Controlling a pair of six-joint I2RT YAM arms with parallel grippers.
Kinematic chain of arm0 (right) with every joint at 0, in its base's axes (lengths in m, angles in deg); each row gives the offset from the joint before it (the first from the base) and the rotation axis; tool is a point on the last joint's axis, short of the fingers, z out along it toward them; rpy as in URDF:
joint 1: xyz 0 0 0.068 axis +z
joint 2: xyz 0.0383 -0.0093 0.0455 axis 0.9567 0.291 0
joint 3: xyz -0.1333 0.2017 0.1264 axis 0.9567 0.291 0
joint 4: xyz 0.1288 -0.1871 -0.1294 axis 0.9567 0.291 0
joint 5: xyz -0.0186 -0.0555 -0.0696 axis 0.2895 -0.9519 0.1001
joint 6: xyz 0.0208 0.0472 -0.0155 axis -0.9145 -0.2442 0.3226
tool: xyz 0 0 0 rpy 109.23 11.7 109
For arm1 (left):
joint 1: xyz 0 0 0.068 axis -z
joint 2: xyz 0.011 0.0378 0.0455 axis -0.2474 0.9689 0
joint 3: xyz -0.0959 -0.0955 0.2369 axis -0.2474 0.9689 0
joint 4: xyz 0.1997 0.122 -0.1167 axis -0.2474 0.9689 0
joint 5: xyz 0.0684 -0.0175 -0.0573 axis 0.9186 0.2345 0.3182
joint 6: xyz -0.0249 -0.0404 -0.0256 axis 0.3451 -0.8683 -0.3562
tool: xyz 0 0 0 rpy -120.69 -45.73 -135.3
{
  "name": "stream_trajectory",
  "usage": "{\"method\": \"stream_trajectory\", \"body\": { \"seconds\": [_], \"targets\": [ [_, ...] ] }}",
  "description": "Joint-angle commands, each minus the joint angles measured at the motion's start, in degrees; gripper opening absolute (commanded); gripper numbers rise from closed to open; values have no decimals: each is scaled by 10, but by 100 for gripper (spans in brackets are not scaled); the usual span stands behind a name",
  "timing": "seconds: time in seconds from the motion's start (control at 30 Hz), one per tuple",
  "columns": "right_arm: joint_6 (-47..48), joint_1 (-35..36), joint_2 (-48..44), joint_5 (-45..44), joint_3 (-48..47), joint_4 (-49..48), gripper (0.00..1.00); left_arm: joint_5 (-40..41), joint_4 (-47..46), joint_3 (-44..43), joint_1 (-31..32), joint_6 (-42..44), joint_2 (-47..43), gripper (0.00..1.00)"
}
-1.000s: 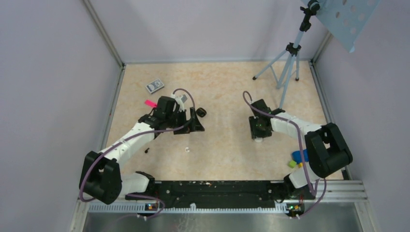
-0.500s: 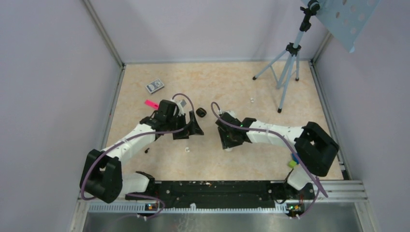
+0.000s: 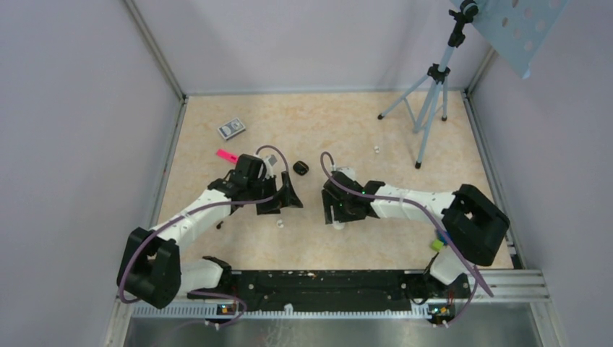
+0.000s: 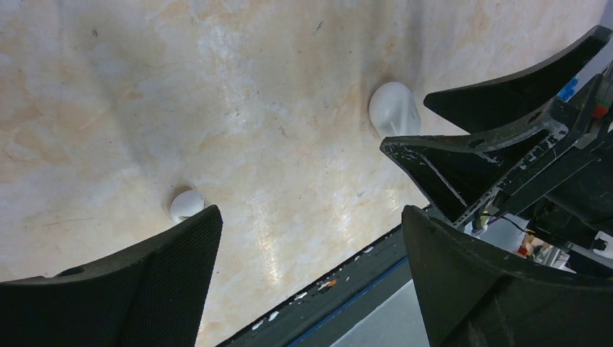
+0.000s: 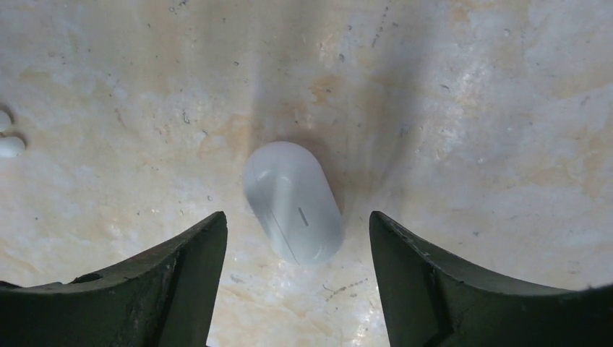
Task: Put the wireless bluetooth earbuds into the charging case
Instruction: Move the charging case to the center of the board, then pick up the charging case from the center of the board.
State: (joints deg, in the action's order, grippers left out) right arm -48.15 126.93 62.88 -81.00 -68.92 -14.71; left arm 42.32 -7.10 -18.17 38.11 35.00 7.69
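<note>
Marbled tabletop [image 4: 108, 87], earbud [image 4: 186, 204] just beside left hand [image 4: 311, 217]

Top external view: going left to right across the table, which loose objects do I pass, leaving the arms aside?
In order: card box → white earbud → black charging case → white pill-shaped object → tiny white bit → green block. Left out for overlap: pink item, tripod.

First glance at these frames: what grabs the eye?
Both arms meet mid-scene. The right gripper, open, straddles a white pill-shaped object that lies flat, clear of both sides. The left gripper, also open, hovers with one earbud lying beside it. The black case sits just beyond the two, untouched.
</note>
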Motion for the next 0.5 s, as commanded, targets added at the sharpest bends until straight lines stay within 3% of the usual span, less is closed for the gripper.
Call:
{"method": "stream_trajectory", "body": {
  "seconds": [0.0, 0.1, 0.27, 0.3, 0.33, 0.47],
  "targets": [
    [16, 5, -92, -14, 27, -9, 71, 11, -30, -5, 10, 0, -26, 99],
    [36, 4, -180, -15, 74, -44, 73, 4, -35, -19, 27, 4, -9, 98],
    [13, -40, -266, -35, 121, 5, 73, 8, -58, -46, 81, -16, 33, 94],
    [8, -54, -277, -27, 132, 9, 67, 10, -62, -55, 92, -28, 45, 93],
    [10, -65, -284, -9, 143, 3, 55, 18, -65, -59, 103, -42, 58, 92],
    [17, -85, -291, 46, 170, -40, 34, 14, -96, -77, 140, -96, 93, 87]
  ]
}}
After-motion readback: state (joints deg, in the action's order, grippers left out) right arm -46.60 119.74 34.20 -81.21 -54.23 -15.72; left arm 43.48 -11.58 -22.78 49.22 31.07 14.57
